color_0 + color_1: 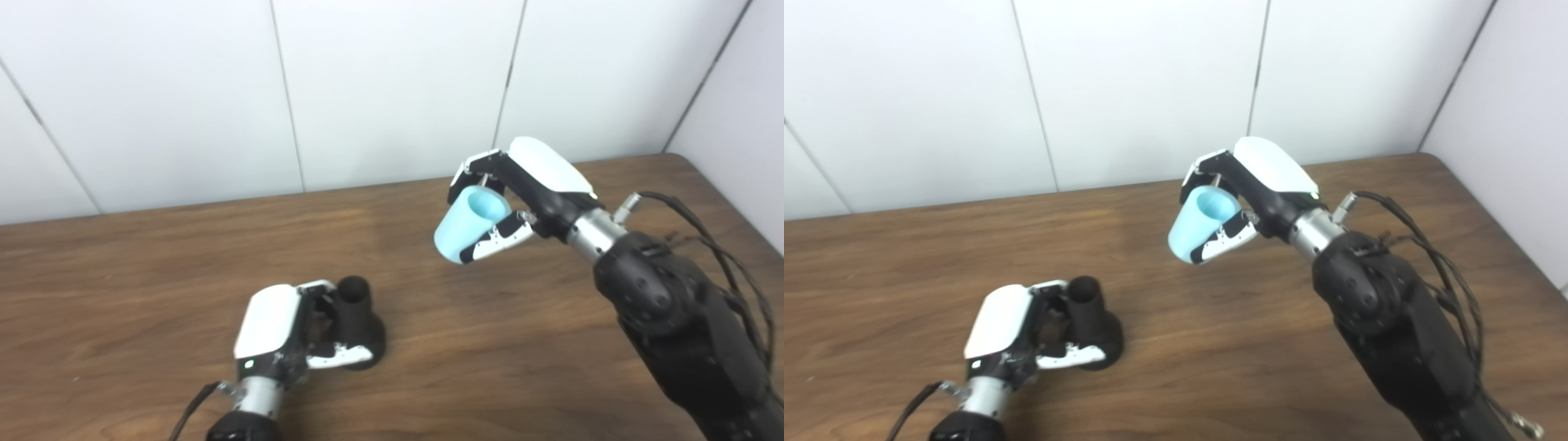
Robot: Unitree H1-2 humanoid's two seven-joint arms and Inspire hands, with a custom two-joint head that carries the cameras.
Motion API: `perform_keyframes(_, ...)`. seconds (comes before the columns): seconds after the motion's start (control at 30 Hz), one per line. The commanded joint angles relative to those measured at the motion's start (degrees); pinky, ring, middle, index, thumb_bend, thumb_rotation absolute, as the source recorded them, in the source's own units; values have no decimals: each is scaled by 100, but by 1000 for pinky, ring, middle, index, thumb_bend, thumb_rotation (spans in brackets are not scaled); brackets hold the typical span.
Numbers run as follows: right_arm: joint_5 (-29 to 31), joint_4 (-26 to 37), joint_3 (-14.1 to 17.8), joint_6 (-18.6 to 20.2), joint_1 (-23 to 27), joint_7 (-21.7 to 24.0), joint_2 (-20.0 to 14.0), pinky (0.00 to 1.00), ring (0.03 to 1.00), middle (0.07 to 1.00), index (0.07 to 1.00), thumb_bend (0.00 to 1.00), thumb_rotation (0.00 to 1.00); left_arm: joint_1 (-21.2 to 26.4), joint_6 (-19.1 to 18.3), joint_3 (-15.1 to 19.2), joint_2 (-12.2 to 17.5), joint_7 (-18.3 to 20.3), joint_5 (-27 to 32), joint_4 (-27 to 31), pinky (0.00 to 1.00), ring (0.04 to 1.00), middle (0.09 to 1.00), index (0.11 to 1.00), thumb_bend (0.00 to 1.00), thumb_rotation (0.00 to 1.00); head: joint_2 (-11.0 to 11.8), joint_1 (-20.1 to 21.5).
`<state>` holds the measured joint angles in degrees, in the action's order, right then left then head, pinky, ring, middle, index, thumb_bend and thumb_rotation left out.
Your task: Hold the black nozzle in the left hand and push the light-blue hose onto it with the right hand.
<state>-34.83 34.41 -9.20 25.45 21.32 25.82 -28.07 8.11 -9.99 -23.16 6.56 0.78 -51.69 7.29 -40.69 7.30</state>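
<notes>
Hose [468, 226] sat gripped in your right hand [520, 196], up high, right of the nozzle [355, 318] your left hand [275, 331] held upright on the surface [153, 275].

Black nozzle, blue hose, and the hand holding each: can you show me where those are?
black nozzle [353, 306]: left eye view, on its upright neck.
light-blue hose [460, 233]: left eye view, on its outer wall.
left hand [275, 327]: left eye view, on its white back.
right hand [1258, 184]: right eye view, on its black knuckles.

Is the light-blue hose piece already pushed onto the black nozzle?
No, the light-blue hose piece is held up in the right hand, well apart from the black nozzle gripped by the left hand.
</notes>
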Motion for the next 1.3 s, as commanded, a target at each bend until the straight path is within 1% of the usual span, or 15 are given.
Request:
perform_keyframes(0.0, 56, 249, 20, -78, 63, -3, 76, 380, 385, 514, 503, 515, 0, -45, -67, -83, -24, 69, -176, -29, 595, 586, 507, 477, 523, 0, -8, -7)
perform_keyframes(0.13, 65, 451, -47, -179, -12, -41, 383, 339, 369, 501, 522, 513, 0, -58, -126, -139, -71, 47, -182, -25, 598, 590, 508, 476, 523, 0, -9, -169)
perform_keyframes(0.27, 50, 551, -50, -287, -58, -127, 631, 339, 375, 506, 520, 514, 0, -71, -177, -197, -104, 38, -247, -15, 601, 595, 513, 473, 522, 0, -16, -306)
perform_keyframes(0.37, 121, 539, -14, -449, -78, -175, 760, 329, 372, 507, 526, 512, 0, -78, -235, -209, -143, 79, -281, 5, 606, 603, 515, 472, 522, 0, -25, -361)
perform_keyframes(0.5, 87, 449, -16, -624, -131, -230, 849, 318, 371, 511, 524, 512, 0, -63, -192, -228, -160, 6, -281, -40, 597, 590, 506, 476, 523, 0, -32, -443)
perform_keyframes(0.7, 10, 228, -58, -938, -286, -391, 924, 350, 378, 516, 505, 515, 0, -43, -227, -225, -190, 30, -256, -70, 613, 591, 509, 476, 523, 0, 12, -490)
perform_keyframes(0.9, 15, 103, -111, -1199, -345, -448, 976, 370, 385, 515, 498, 516, 0, -20, -209, -235, -199, 1, -268, -138, 623, 595, 510, 476, 523, 0, 32, -511)
perform_keyframes(1.1, 89, 22, -137, -1325, -381, -472, 1111, 355, 386, 524, 493, 515, 0, -9, -163, -253, -202, -65, -284, -182, 630, 597, 512, 474, 522, 0, 62, -513)
perform_keyframes(1.27, 74, -2, -149, -1361, -408, -451, 1185, 372, 393, 523, 492, 516, 0, -1, -178, -260, -192, -56, -299, -209, 627, 594, 512, 474, 522, 0, 79, -549)
